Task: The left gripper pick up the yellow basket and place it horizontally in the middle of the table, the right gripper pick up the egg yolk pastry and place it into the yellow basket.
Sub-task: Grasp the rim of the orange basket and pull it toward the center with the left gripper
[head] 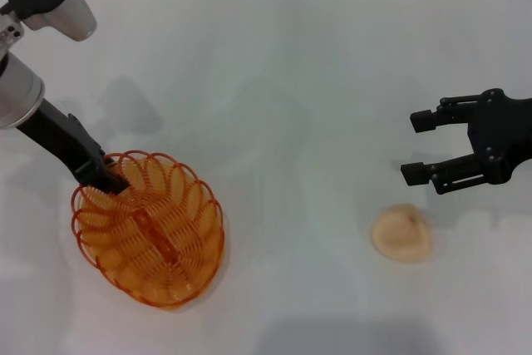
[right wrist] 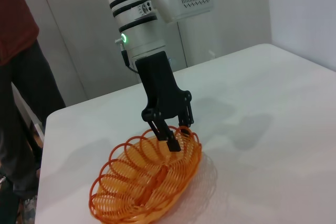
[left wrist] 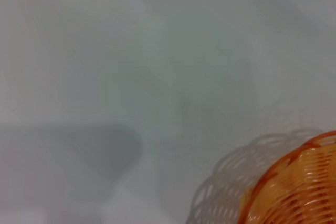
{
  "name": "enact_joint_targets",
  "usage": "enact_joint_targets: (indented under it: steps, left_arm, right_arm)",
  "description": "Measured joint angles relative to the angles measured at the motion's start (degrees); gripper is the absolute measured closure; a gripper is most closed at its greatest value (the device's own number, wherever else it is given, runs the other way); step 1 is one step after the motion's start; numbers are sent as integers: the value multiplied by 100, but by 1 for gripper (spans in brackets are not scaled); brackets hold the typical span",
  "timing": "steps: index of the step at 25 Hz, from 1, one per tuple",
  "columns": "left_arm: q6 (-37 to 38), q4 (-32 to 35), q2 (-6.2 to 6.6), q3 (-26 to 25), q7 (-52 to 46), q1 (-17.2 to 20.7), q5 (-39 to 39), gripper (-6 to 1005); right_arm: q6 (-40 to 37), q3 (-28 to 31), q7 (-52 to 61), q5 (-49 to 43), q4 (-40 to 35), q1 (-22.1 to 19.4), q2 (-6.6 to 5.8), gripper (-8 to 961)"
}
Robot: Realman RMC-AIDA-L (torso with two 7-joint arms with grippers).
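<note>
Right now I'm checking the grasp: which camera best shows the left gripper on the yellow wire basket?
The right wrist view: the left gripper straddles the rim of the yellow wire basket. Head view shows it partly hidden; left wrist view shows only basket edge.

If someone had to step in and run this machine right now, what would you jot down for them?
Left gripper: at the far rim of the yellow basket, fingers straddling the rim; a firm grip cannot be confirmed.
Right gripper: open, hovering apart from the egg yolk pastry.
Basket sits on the robot's left part of the table, not centred. Pastry lies on the right, untouched.
Left to do: move basket to the middle, then put pastry in.
</note>
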Motion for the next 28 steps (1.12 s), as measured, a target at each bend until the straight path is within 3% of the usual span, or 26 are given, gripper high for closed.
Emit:
enact_joint_targets:
  steps: [28]
  left_arm:
    - [-148,92,-16,36,-209,9,198,865]
  right_arm:
    - [0,-9,9,0,-44,4,0,112]
